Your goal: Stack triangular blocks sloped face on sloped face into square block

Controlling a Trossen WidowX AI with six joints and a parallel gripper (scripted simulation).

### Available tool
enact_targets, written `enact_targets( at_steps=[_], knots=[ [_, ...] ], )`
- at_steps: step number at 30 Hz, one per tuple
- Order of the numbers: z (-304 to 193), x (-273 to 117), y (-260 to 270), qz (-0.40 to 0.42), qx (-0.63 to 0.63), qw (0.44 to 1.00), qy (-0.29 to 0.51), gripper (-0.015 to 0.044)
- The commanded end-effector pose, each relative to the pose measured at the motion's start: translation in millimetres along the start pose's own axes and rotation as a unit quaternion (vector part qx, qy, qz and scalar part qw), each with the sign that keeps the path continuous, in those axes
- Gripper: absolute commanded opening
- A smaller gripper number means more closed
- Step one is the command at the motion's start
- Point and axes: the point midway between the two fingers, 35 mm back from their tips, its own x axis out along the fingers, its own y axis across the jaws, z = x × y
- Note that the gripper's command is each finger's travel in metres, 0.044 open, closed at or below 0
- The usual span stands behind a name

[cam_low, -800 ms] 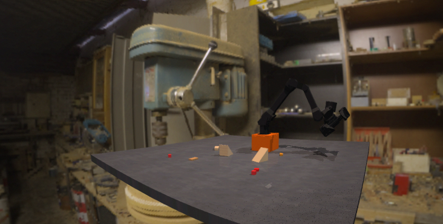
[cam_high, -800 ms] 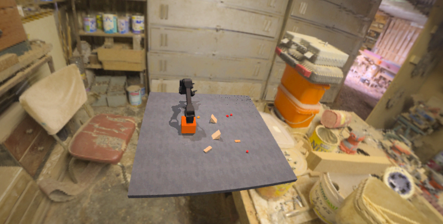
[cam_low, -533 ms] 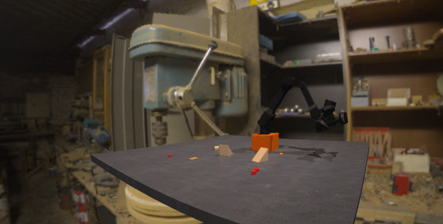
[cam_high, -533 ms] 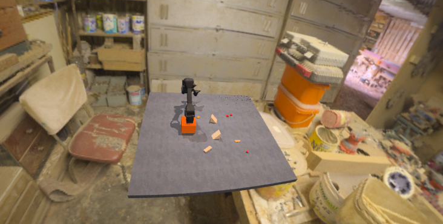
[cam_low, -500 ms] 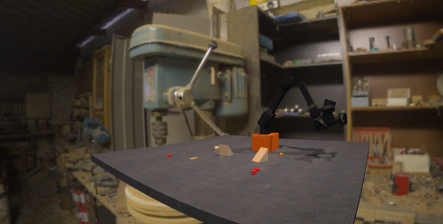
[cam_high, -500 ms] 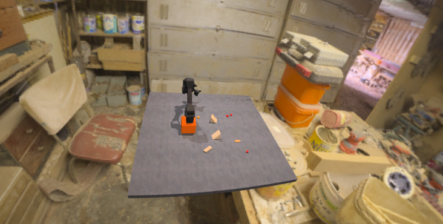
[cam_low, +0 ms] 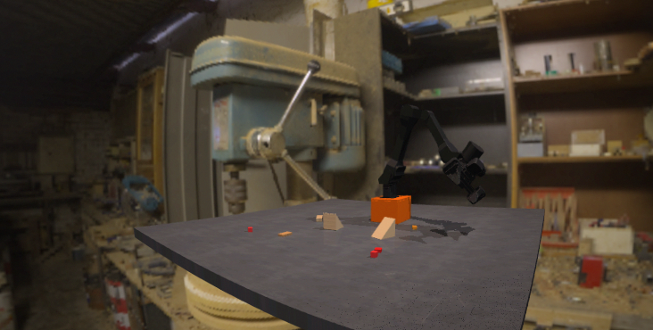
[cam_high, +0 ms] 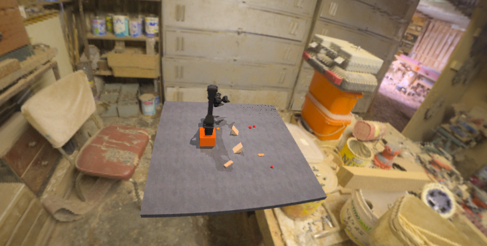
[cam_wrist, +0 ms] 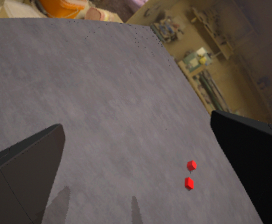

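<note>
One triangular block (cam_high: 234, 131) (cam_low: 384, 228) of pale wood stands on the table (cam_high: 190, 186) (cam_low: 274, 273), with a sloped face showing. The other triangular block (cam_high: 237, 148) (cam_low: 331, 221) stands apart from it, nearer the front in the top view, also with a slope showing. They do not touch. My gripper (cam_high: 228, 100) (cam_low: 475, 196) (cam_wrist: 137, 124) is open and empty, raised above the table and off to the far side of the first block. Neither triangular block shows in the wrist view.
Two red cubes (cam_high: 251, 126) (cam_low: 376, 251) (cam_wrist: 190, 175) lie near the first block. A wooden piece (cam_high: 228, 163) (cam_low: 319, 218), a flat orange piece (cam_high: 261, 155) (cam_low: 285, 234) and another red cube (cam_high: 271, 166) (cam_low: 250, 229) lie around the second. A small orange piece (cam_high: 217, 128) (cam_low: 414, 226) lies near the arm's base.
</note>
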Motion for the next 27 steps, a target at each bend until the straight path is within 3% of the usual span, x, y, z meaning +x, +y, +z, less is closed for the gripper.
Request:
enact_targets(
  at_steps=[1,11,23,27],
  knots=[
    [-65,4,-37,0.065,-0.292,0.950,0.088,0.0440],
    [-137,-12,-68,0.180,-0.533,0.814,0.144,0.0440],
    [-222,-58,-94,0.358,-0.719,0.581,0.132,0.0440],
    [-224,-59,-95,0.361,-0.721,0.577,0.131,0.0440]
  ],
)
